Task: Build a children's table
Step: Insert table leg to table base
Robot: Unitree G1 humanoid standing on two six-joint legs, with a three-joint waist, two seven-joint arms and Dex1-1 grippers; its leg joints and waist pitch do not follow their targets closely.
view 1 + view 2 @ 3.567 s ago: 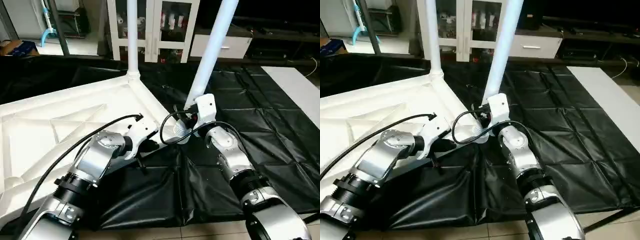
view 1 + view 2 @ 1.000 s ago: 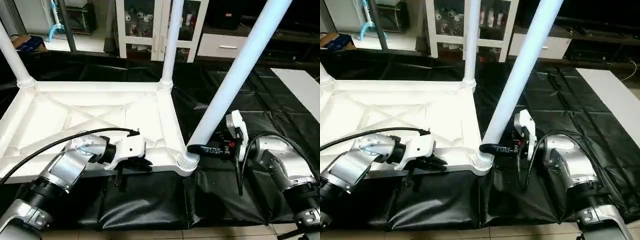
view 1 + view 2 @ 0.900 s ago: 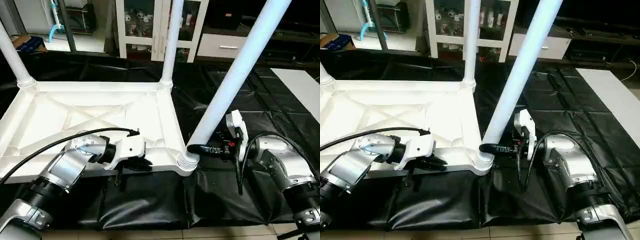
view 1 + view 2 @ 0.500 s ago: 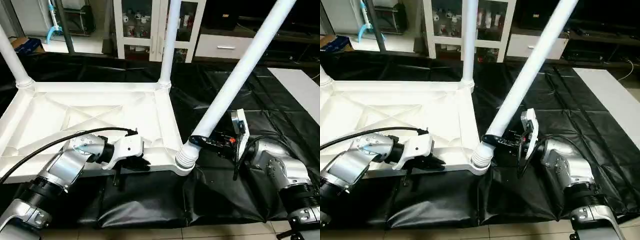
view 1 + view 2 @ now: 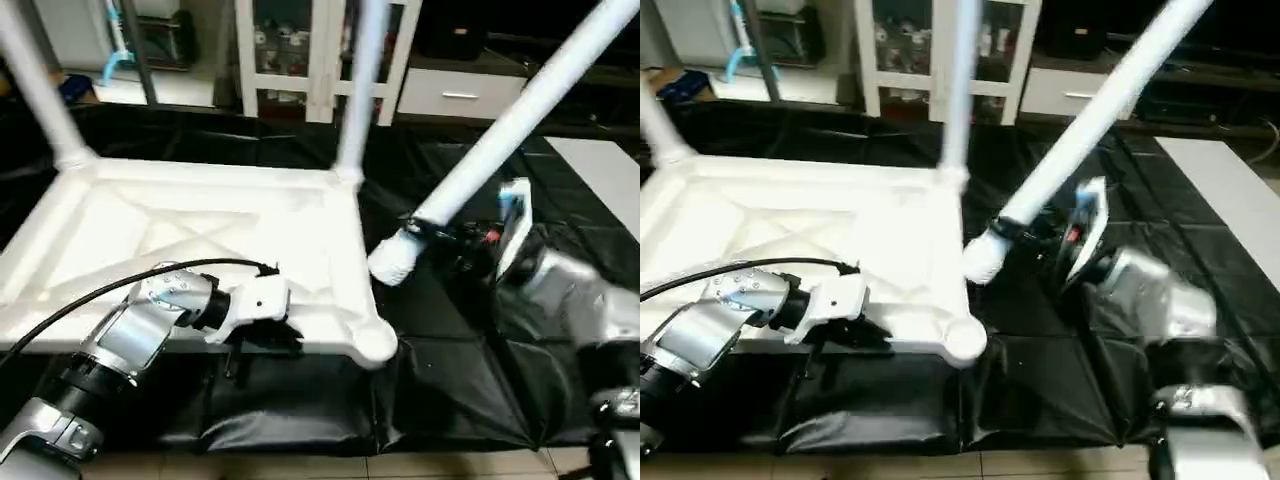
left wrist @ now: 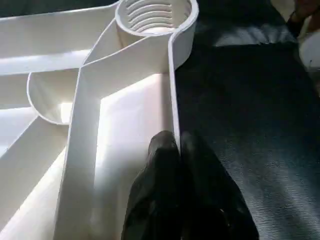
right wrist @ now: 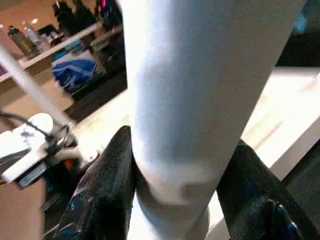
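The children's table top (image 5: 200, 230) lies upside down on black sheeting, X-ribs up. Two white legs (image 5: 362, 90) stand in its far corner sockets. The near right corner socket (image 5: 376, 341) is empty, its threads visible in the left wrist view (image 6: 155, 14). My left gripper (image 5: 272, 338) is shut on the top's thin near rim (image 6: 172, 142). My right gripper (image 5: 440, 232) is shut on a third leg (image 5: 510, 125), which tilts up to the right. Its threaded end (image 5: 395, 262) hangs above and just beyond the empty socket. Black fingers (image 7: 112, 170) flank the leg.
Black sheeting (image 5: 470, 380) covers the work surface. A white cabinet (image 5: 300, 60) and a drawer unit (image 5: 455, 95) stand behind. A white board (image 5: 600, 165) lies at the far right. The tiled floor shows along the near edge.
The leg in my right gripper has come up higher at the near right corner, still tilted up to the right. My left gripper keeps its hold on the rim. The camera has shifted slightly.
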